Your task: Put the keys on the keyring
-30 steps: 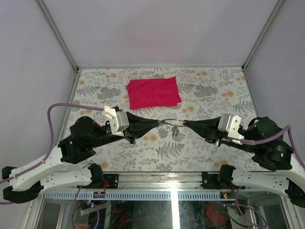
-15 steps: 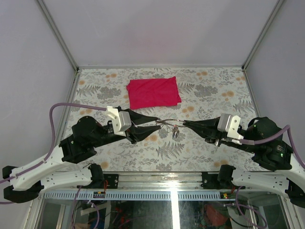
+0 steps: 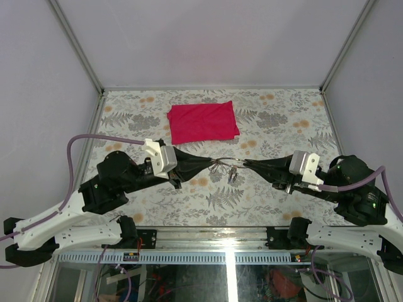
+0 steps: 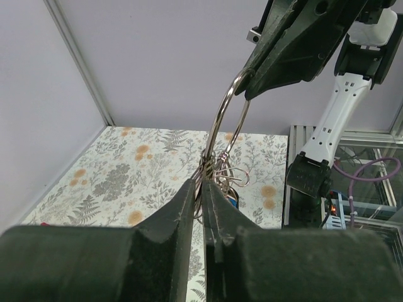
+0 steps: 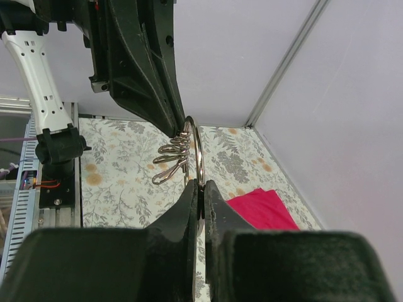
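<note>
The keyring (image 3: 226, 162) hangs above the table between my two grippers, a thin silver ring. My left gripper (image 3: 211, 165) is shut on its left side, and my right gripper (image 3: 243, 162) is shut on its right side. In the left wrist view the keyring (image 4: 221, 116) arcs up from my left gripper (image 4: 203, 186) into the right gripper's black fingers (image 4: 286, 56). Wire loops (image 4: 232, 175) and a blue key head (image 4: 234, 200) hang on it near my fingertips. The keys (image 3: 232, 175) dangle below the ring. In the right wrist view my right gripper (image 5: 201, 187) pinches the keyring (image 5: 199, 150) across from the bunched loops (image 5: 171, 161).
A red cloth (image 3: 203, 122) lies flat on the floral table (image 3: 277, 119) behind the grippers and also shows as the red cloth (image 5: 263, 209) in the right wrist view. Grey walls and a metal frame (image 3: 75, 47) enclose the table.
My left gripper opened half a second ago and has shut again on the ring, a little further right. The right gripper has kept its hold and barely moved.
</note>
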You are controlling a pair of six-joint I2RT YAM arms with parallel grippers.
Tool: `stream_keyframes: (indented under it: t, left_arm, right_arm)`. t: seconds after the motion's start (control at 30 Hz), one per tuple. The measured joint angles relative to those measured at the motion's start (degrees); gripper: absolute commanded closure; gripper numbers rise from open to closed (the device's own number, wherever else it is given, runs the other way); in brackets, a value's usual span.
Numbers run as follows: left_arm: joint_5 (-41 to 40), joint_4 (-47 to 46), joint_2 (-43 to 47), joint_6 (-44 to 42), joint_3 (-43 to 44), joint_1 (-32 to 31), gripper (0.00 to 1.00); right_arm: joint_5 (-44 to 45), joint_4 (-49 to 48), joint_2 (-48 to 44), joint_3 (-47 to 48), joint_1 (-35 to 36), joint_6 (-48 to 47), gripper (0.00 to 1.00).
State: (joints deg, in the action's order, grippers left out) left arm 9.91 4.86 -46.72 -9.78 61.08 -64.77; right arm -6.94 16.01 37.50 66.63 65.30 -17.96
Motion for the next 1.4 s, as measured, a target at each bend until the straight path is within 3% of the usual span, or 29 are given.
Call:
stream_keyframes:
  t: [0.13,0.87,1.07,1.4]
  left_arm:
    - [0.00,0.90,-0.15,-0.24,0.33,0.00,1.00]
    - [0.00,6.67,-1.40,-3.02,5.16,-0.04,1.00]
    - [0.44,8.46,-2.54,-3.63,6.69,-0.04,1.00]
    - [0.85,10.71,-3.96,-4.52,7.72,-0.04,1.00]
  right_arm:
    - [0.02,0.00,-0.11,-0.13,0.00,0.00,1.00]
    - [-0.02,0.02,-0.07,-0.50,0.00,0.00,1.00]
    - [0.00,0.04,0.37,-0.50,0.00,-0.04,0.92]
    - [0.31,0.04,0.46,-0.63,0.00,-0.07,0.86]
